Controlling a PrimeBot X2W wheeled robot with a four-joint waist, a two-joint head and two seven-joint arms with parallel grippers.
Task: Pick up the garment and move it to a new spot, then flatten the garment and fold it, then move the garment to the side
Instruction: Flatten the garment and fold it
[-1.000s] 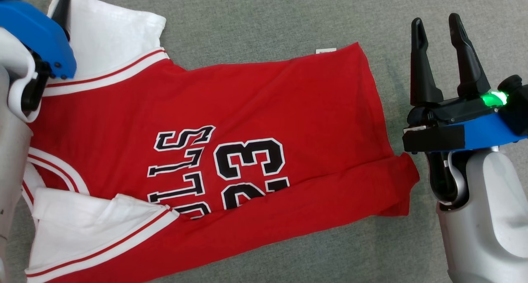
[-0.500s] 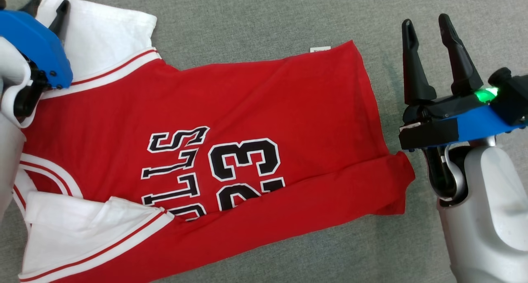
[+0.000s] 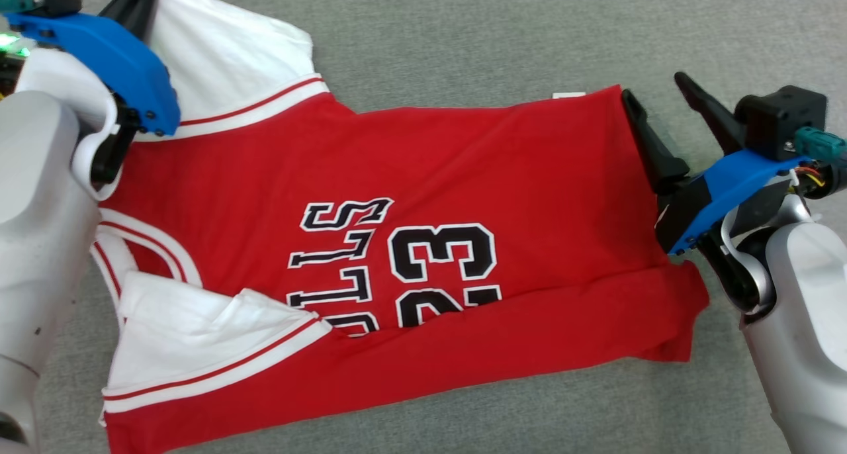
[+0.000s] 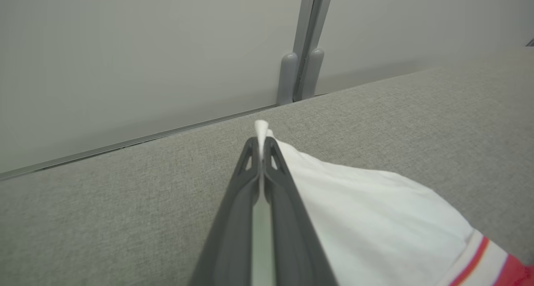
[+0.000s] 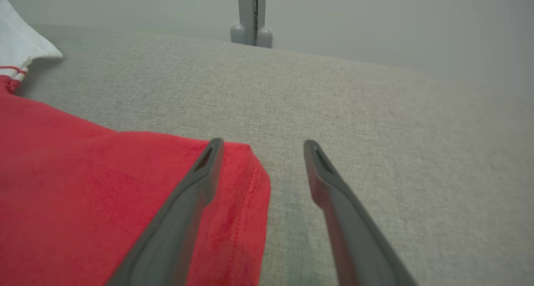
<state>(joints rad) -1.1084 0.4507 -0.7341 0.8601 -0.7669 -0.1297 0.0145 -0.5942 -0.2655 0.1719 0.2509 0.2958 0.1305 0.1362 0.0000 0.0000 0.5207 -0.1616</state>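
A grey, woven bench (image 5: pixel 375 111) ran to a pale wall (image 5: pixel 375 19). The left gripper (image 4: pixel 261 142) was pinched tight on the white sleeve (image 4: pixel 354 202) corner, likely to fold it over. The right gripper (image 5: pixel 263 144) stood wide astride the hem corner (image 5: pixel 250 161) of the soft red garment (image 3: pixel 463 169), spread across the bench, one edge folded over.

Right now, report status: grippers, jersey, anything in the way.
Left gripper shut on white sleeve. Right gripper open over red hem corner, not gripping. Jersey flat on grey surface, near edge folded over lettering.
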